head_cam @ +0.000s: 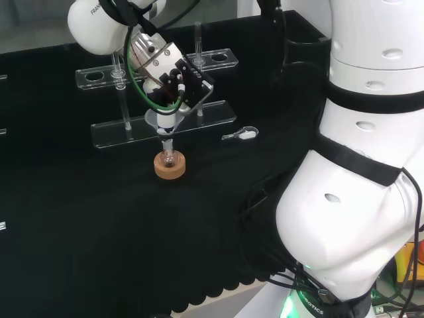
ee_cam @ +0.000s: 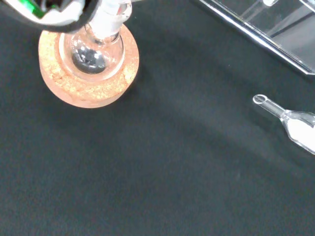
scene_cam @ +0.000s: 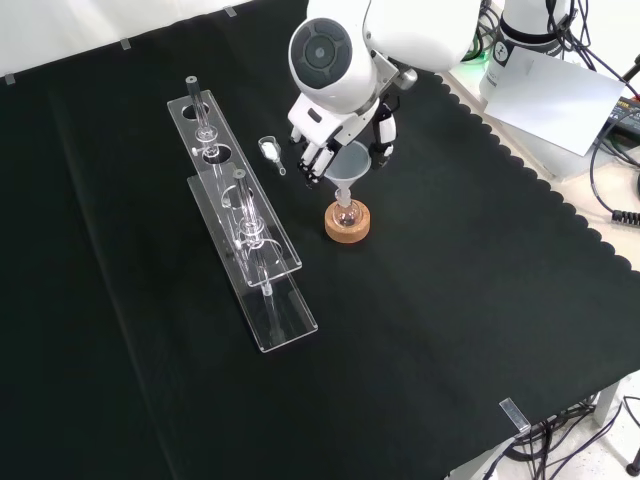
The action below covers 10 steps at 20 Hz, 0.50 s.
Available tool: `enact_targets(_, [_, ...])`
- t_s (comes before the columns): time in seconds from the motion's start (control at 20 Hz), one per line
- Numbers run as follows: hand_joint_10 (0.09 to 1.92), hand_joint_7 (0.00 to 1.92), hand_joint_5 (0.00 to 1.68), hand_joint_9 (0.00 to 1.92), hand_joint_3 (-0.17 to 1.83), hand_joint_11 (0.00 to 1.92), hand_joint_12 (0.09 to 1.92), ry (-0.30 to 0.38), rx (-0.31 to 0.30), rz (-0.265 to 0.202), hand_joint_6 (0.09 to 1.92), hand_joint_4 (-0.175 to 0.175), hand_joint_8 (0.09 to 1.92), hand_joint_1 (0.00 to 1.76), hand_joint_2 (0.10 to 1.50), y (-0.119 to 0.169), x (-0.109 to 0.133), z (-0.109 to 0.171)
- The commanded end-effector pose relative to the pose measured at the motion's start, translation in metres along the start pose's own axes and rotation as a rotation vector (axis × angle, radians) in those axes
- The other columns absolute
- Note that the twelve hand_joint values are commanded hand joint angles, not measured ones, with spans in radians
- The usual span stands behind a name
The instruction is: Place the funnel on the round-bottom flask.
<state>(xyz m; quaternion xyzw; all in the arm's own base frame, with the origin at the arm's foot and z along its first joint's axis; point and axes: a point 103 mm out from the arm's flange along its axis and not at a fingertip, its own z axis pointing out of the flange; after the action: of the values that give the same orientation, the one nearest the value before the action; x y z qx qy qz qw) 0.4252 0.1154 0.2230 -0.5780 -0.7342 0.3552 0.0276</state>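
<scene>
Funnel sits over the round-bottom flask on its cork ring, stem looking entered into the neck. We see the hand with fingers curled round the funnel's rim. Our worry: if the fingers drag sideways on release, we tip the funnel, or pull the flask off its ring toward the clear rack.

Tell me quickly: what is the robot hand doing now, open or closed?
Robot hand: closed on the funnel, whose stem is in the flask neck.
</scene>
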Motion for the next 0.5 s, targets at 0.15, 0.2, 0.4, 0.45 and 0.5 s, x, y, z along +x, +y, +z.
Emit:
enact_targets(0.15, [0.4,0.53,0.47,0.95,0.73,0.69,1.17,0.009,0.014,-0.015,0.67,-0.011,0.71,0.83,0.64,-0.0016,-0.0044,0.0062])
enact_targets(0.2, [0.45,0.47,0.41,0.88,0.73,0.65,1.2,0.006,0.014,-0.016,0.56,-0.019,0.72,0.82,0.63,-0.0017,-0.0039,0.0062])
enact_targets(0.4, [0.6,0.3,0.33,0.7,0.71,0.54,1.26,-0.002,0.007,-0.018,0.23,-0.027,0.72,0.77,0.61,-0.0027,-0.0011,0.0047])
enact_targets(0.45, [0.62,0.27,0.32,0.68,0.7,0.53,1.27,-0.005,0.017,-0.018,0.19,-0.028,0.72,0.77,0.61,-0.0026,-0.0004,0.0041])
enact_targets(0.5, [0.62,0.25,0.32,0.66,0.7,0.52,1.28,-0.007,0.023,-0.019,0.16,-0.028,0.72,0.76,0.61,-0.0025,0.0001,0.0038])
